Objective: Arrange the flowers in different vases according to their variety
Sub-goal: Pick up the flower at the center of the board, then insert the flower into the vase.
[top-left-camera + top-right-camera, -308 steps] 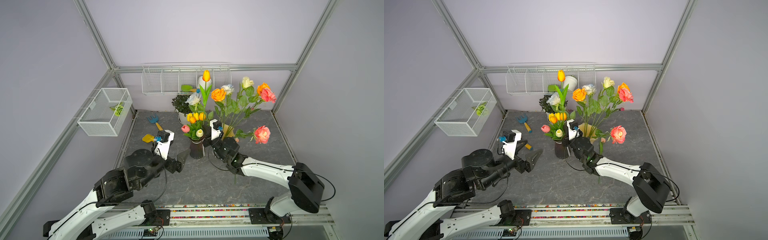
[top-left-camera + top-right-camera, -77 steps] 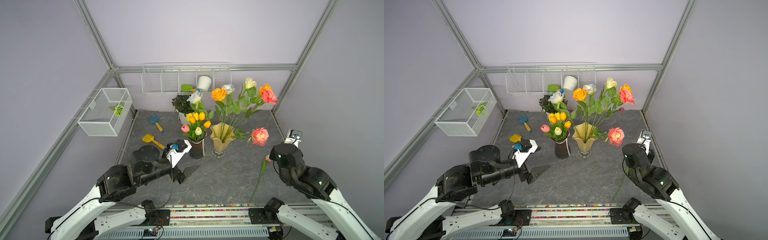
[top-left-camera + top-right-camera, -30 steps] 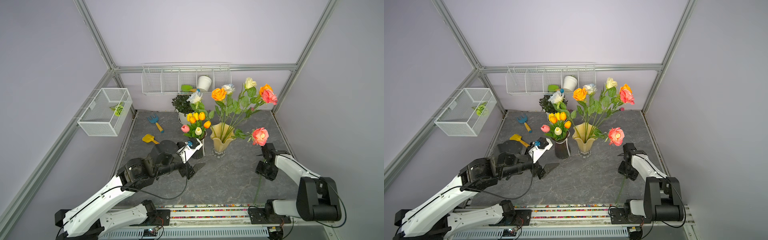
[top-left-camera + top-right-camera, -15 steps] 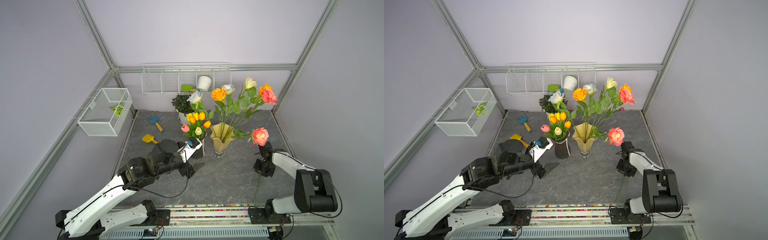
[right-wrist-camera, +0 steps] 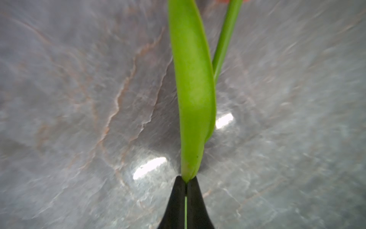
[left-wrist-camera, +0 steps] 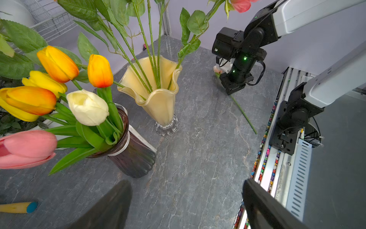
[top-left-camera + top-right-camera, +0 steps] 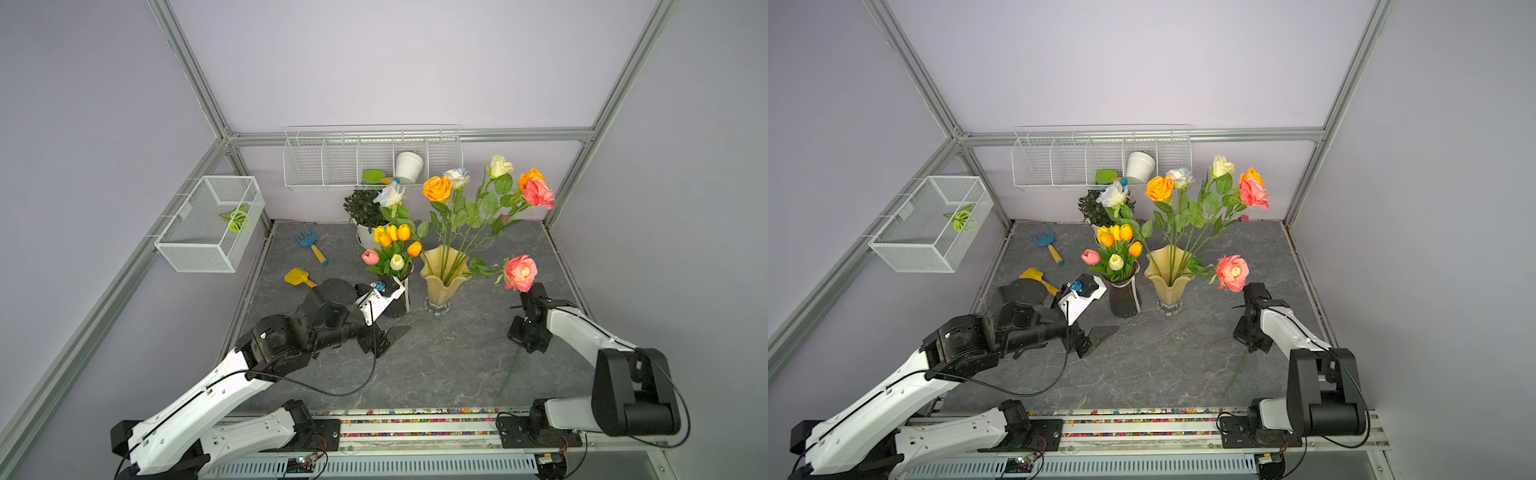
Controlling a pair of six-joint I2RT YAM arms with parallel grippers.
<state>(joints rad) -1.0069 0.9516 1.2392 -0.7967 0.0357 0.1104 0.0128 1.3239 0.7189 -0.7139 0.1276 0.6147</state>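
Observation:
A loose flower lies on the table at the right, its thin green stem (image 7: 509, 376) (image 7: 1236, 376) running toward the front rail. My right gripper (image 7: 528, 341) (image 5: 186, 179) is shut on that stem just below a long leaf (image 5: 192, 89). The pale pink bloom (image 6: 217, 69) peeks out behind the wrist. The dark purple vase (image 7: 397, 307) (image 6: 134, 158) holds several tulips (image 7: 392, 245). The pale yellow vase (image 7: 442, 282) (image 6: 160, 107) holds several roses (image 7: 436, 189). My left gripper (image 7: 386, 336) (image 6: 185, 184) hangs open and empty just in front of the purple vase.
A bushy potted plant (image 7: 365, 208) stands behind the vases. A blue rake (image 7: 309, 243) and a yellow shovel (image 7: 297, 277) lie at the back left. A wire shelf (image 7: 332, 162) with a white pot (image 7: 409, 166) hangs on the back wall, and a wire basket (image 7: 208, 224) on the left.
My right gripper's jaws have closed on the lying flower's stem. The left arm has hardly moved and stays open.

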